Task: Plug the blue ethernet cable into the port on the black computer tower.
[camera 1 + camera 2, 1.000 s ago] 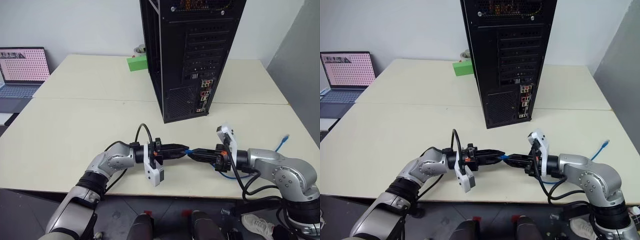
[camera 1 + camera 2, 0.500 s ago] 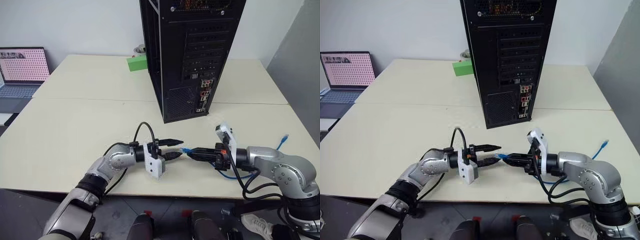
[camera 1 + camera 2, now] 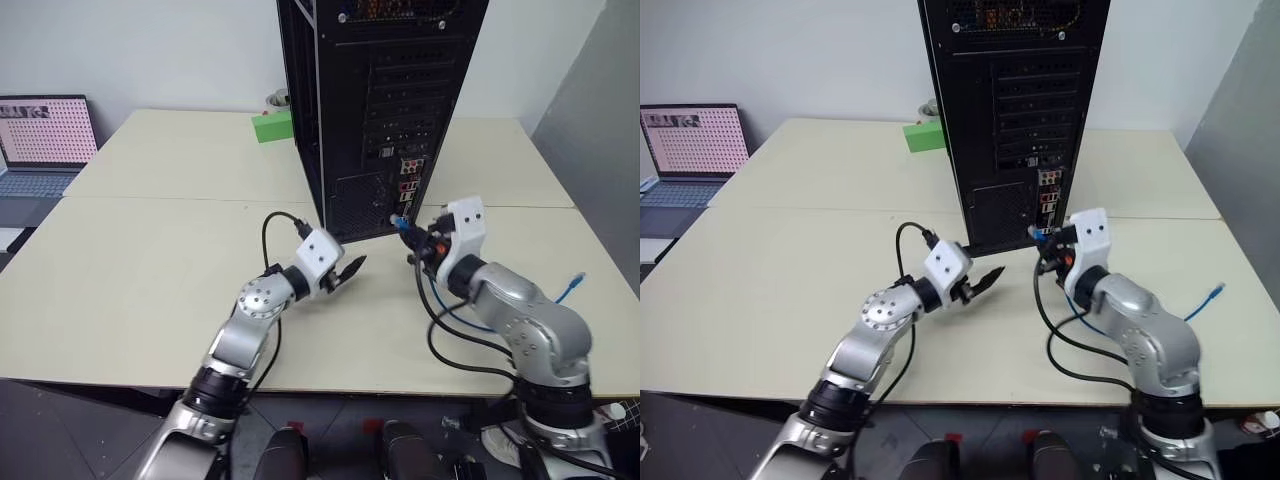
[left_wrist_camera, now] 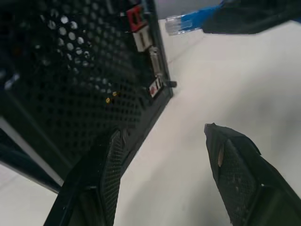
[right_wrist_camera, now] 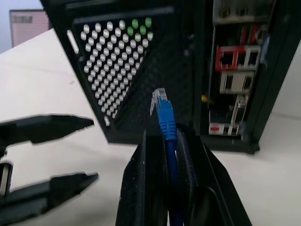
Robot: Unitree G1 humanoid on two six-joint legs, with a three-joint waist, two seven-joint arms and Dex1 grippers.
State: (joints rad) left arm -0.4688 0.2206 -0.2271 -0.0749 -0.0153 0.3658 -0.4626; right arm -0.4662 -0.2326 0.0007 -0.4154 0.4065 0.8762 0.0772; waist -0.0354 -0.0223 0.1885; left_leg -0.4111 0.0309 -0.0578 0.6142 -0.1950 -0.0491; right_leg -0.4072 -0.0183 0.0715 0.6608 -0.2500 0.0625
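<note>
Now the right claw (image 5: 165,155) pinches the blue cable (image 5: 164,114) near the black computer (image 3: 385,100); the left claw (image 4: 167,157) hangs open, empty.

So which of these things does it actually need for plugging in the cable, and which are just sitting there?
Needed:
- thin light-blue ethernet cable, clamped in the right hand
- tall black metal computer tower
- its small metal-rimmed port

Just there:
- grey laptop with pink screen
- green block
- open left hand, holding nothing

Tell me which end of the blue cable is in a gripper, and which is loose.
The plug sticking out of the shut right gripper, near the black computer tower, is the held end. The other plug lies loose on the table, off to the robot's right.
</note>
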